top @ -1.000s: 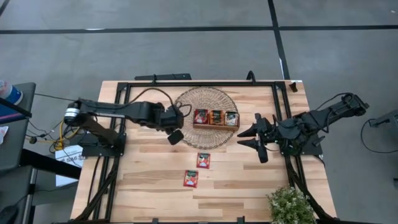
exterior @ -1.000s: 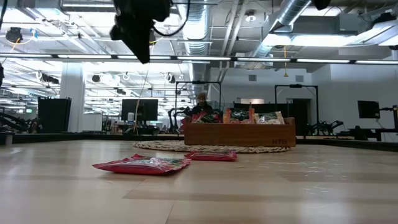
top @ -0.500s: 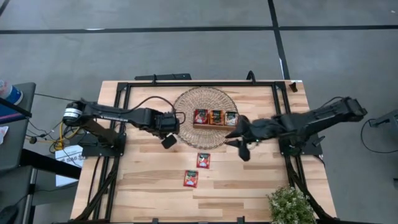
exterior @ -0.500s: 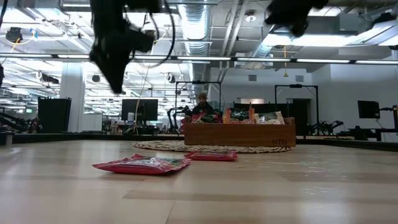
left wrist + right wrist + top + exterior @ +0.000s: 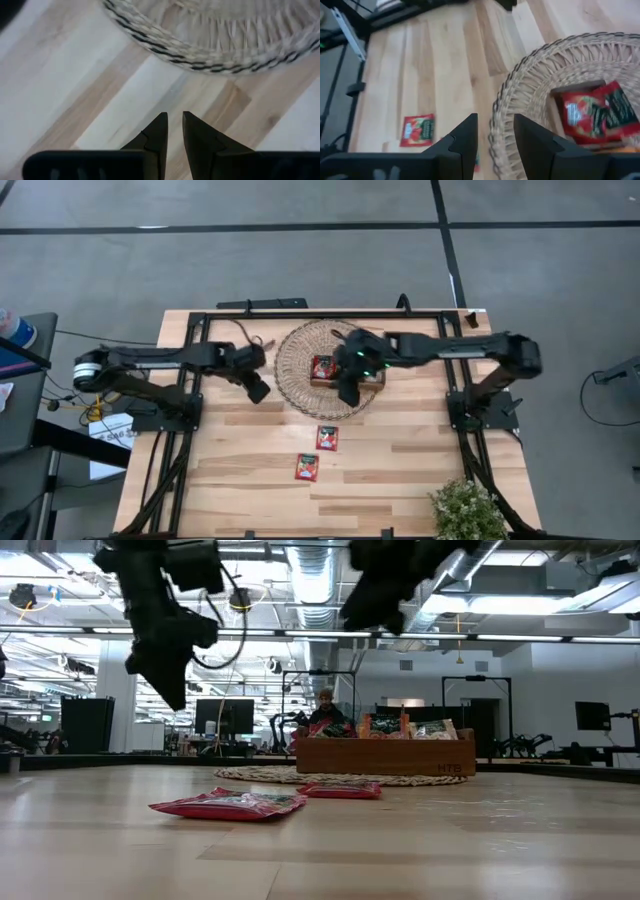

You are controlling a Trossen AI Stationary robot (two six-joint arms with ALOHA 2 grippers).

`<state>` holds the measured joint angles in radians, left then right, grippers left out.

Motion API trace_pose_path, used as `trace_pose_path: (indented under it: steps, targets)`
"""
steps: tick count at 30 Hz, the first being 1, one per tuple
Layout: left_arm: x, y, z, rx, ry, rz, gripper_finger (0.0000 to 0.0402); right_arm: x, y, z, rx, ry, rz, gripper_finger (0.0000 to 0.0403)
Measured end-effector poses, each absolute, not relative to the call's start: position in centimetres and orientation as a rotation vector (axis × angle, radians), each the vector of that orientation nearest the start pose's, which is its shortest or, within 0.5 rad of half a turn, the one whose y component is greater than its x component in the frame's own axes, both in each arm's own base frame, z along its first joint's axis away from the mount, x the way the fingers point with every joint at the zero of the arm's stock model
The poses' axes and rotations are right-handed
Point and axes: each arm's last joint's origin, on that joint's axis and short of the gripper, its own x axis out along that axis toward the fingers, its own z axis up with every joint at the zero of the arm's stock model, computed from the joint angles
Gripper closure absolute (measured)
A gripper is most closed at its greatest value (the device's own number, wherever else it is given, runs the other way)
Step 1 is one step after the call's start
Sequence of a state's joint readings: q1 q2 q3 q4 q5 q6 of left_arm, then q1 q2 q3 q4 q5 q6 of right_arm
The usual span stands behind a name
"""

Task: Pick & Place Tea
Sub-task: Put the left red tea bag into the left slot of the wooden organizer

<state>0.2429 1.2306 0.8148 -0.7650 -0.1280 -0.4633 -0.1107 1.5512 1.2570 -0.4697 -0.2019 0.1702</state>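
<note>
Two red tea sachets [image 5: 327,437] [image 5: 307,467] lie flat on the wooden table, near the middle; the low view shows them too [image 5: 230,804] [image 5: 340,789]. The brown wooden tray [image 5: 378,378] stands on a round woven mat [image 5: 295,360], and a red sachet [image 5: 322,367] shows in its left compartment. My right gripper [image 5: 347,387] hangs open above the tray's middle, empty. My left gripper [image 5: 258,389] hovers just left of the mat, above bare table. It is open by only a narrow gap [image 5: 175,129] with nothing in it.
A potted plant [image 5: 465,510] stands at the table's near right corner. A black frame [image 5: 200,330] runs along the left, far and right sides. Bare wood lies around the two loose sachets. The room beyond the far edge shows in the low view.
My right gripper has swung from the table's right side toward the left and far edge, ending above the tray. My left gripper has gone toward the table's left edge and sunk, moving off the mat. The sachets and tray have stayed put.
</note>
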Motion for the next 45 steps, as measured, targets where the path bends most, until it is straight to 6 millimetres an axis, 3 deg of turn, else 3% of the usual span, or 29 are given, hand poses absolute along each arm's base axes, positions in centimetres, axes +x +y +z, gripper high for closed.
trace_pose_path:
  steps: [6,12,22,45]
  targets:
    - [18.6,6.2,23.0,-0.594,0.959,0.556,0.0351,37.6,-5.7,27.8,0.283,0.867,0.036,0.0285]
    - [17.5,5.9,23.7,-0.598,0.911,0.547,0.0351,39.4,-8.0,25.0,0.306,0.994,0.005,0.0285]
    - [17.3,5.8,24.1,-0.583,0.881,0.534,0.0351,40.3,-9.8,21.5,0.315,1.066,-0.039,0.0285]
    - [17.7,6.0,24.4,-0.567,0.837,0.519,0.0351,39.2,-12.4,21.4,0.162,1.128,-0.241,0.0285]
